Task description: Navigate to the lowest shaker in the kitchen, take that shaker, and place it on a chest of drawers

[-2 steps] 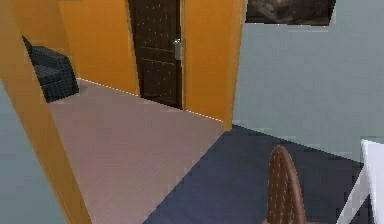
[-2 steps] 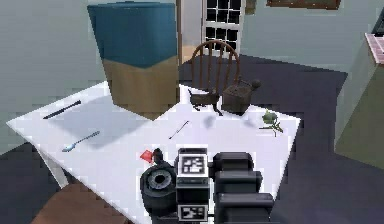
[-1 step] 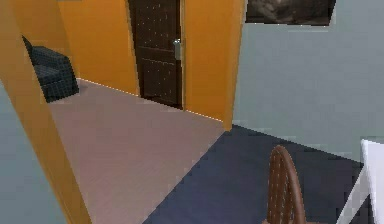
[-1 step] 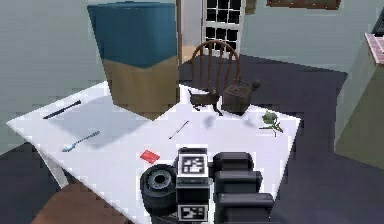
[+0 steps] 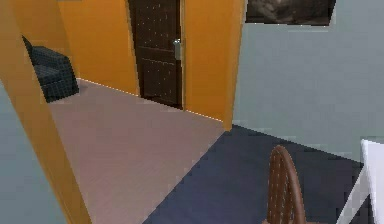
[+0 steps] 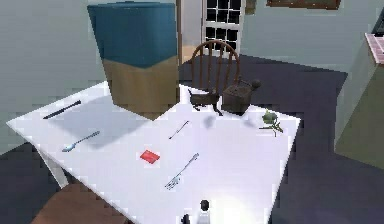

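Note:
Two small pale things with dark tops, perhaps shakers, stand near the front edge of a white table [image 6: 120, 140] in the arm side view; one [image 6: 205, 207] is a little farther in than the other [image 6: 187, 216]. They are too small to name for certain.
On the table stand a big blue-and-tan box [image 6: 135, 55], a dark boxy object [image 6: 238, 97], a small green thing [image 6: 270, 122], a red patch [image 6: 150, 156] and several pieces of cutlery. A wooden chair [image 6: 215, 65] stands behind it. Ahead are orange walls, a dark door [image 5: 157, 50], an armchair [image 5: 50, 72] and a chair back [image 5: 285, 190].

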Controlling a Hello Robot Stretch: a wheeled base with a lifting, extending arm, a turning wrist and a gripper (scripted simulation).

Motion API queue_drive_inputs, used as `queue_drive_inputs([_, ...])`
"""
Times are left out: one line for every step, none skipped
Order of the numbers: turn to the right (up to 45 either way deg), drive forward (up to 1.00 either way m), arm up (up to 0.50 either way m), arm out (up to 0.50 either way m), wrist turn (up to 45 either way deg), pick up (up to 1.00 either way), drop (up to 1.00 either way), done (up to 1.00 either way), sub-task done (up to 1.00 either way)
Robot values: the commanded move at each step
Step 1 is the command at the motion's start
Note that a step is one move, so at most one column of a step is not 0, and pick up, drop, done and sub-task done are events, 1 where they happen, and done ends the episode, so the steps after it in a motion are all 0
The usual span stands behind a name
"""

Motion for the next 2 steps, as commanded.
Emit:
queue_drive_inputs([0.0,0.0,0.0,0.0,0.0,1.0,0.0,0.0,0.0])
queue_drive_inputs([0.0,0.0,0.1,0.0,0.0,0.0,0.0,0.0,0.0])
